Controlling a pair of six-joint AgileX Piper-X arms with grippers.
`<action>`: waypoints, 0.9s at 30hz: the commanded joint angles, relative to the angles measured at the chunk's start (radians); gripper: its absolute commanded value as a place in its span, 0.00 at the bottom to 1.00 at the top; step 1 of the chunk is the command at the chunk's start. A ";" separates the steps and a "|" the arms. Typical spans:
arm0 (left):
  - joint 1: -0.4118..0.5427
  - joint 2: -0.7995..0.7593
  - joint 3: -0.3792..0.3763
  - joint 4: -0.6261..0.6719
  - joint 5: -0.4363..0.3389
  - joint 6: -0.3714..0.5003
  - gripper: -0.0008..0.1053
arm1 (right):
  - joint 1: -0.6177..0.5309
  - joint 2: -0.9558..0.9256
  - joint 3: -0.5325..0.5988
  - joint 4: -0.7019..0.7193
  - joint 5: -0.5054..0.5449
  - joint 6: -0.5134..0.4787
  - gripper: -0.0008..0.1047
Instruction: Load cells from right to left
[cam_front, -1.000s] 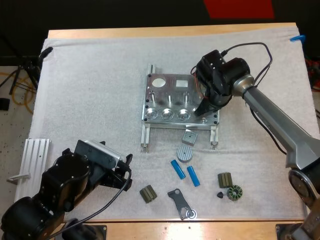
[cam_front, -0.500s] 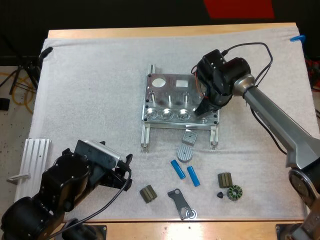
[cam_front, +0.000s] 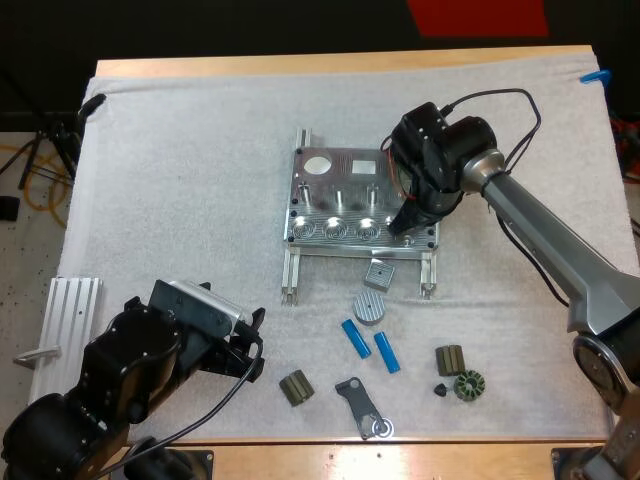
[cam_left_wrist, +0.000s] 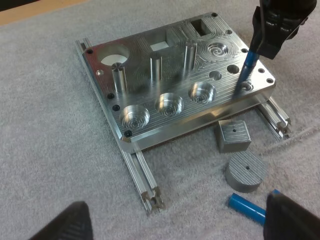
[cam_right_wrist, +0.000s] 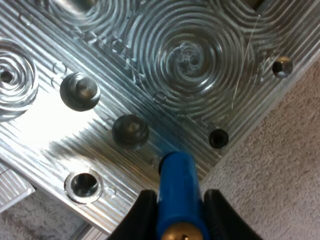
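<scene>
A machined aluminium fixture plate (cam_front: 360, 200) lies flat on two rails on the white mat (cam_front: 180, 200) — three ringed round pockets line its near edge, and small bores sit at its near right corner. One bright blue cylindrical cell (cam_right_wrist: 177, 175) stands nearly upright, pinched in the right gripper (cam_right_wrist: 179, 200), its lower end at a corner bore. A second blue cylinder (cam_front: 356, 339) and a third blue cylinder (cam_front: 386, 352) lie side by side on the mat — near the plate's front, not touching.

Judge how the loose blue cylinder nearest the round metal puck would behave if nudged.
Lying on its side, the blue cylinder looks smooth and round, so it would probably roll; the textured white mat may slow it. It seems rigid, unlikely to bend.
</scene>
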 joint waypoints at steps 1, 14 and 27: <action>-0.004 -0.003 -0.009 0.000 -0.011 -0.003 0.65 | -0.003 0.002 -0.007 0.012 -0.011 -0.004 0.07; -0.004 -0.003 -0.009 0.000 -0.011 -0.003 0.65 | -0.010 0.010 -0.007 0.009 -0.035 0.026 0.07; -0.004 -0.003 -0.009 0.000 -0.011 -0.003 0.65 | -0.043 0.010 -0.007 0.041 -0.064 0.026 0.07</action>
